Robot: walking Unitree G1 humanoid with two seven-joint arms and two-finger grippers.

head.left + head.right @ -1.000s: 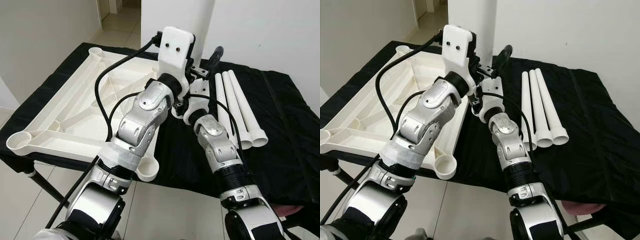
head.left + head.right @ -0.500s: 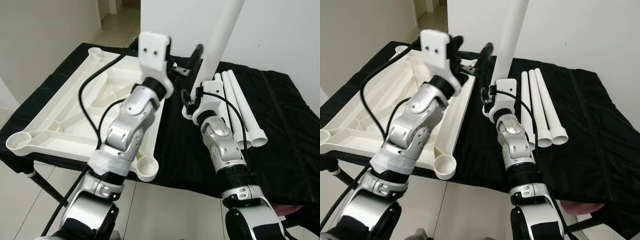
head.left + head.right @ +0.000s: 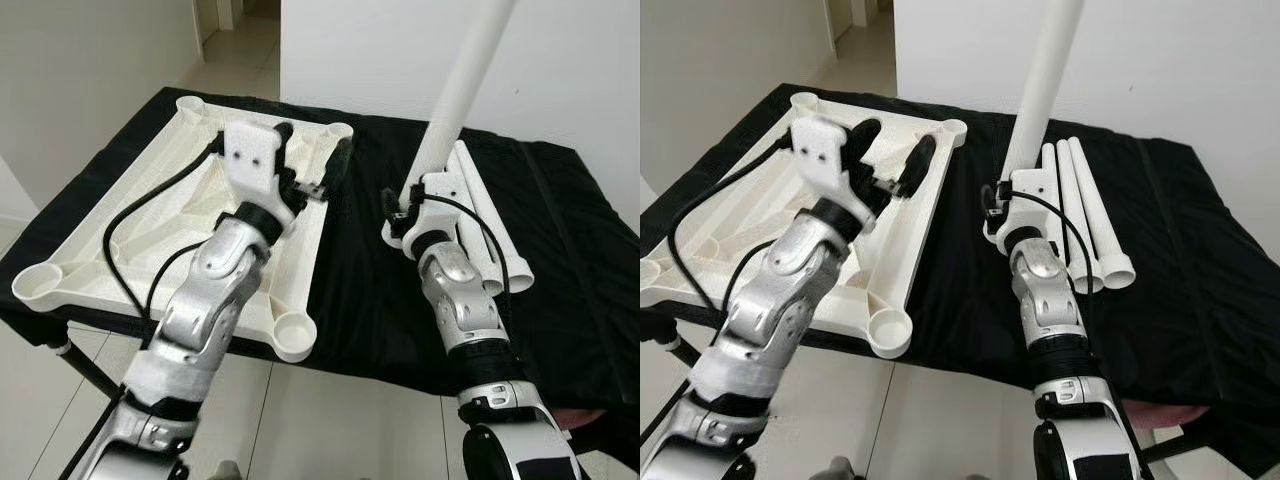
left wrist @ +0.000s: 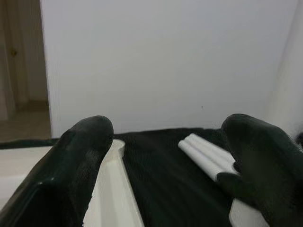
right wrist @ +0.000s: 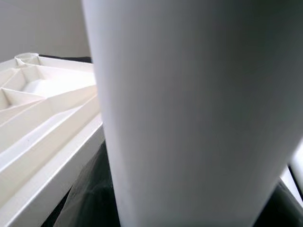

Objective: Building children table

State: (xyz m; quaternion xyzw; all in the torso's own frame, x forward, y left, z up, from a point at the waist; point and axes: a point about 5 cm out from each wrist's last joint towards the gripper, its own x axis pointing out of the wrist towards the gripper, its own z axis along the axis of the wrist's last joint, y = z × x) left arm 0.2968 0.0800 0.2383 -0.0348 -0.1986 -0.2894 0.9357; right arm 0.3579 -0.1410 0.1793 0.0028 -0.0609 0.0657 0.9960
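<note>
A white tabletop lies upside down on the left half of the black-covered table, with a round socket at each corner. My left gripper hovers open over its right rim, near the far right socket; nothing is between its fingers. To the right, my right gripper is shut on a long white leg, held upright above the cloth and leaning to the right. The leg partly hides the right gripper's fingers. Three more white legs lie side by side on the cloth at the right.
The black cloth covers the table to its front edge, with bare cloth between the tabletop and the lying legs. A white wall rises just behind the table. The near right socket overhangs the front edge above tiled floor.
My left arm has drawn back from the leg, leftward and down over the tabletop, its gripper open. The right gripper has shifted right, and the leg now leans further right.
</note>
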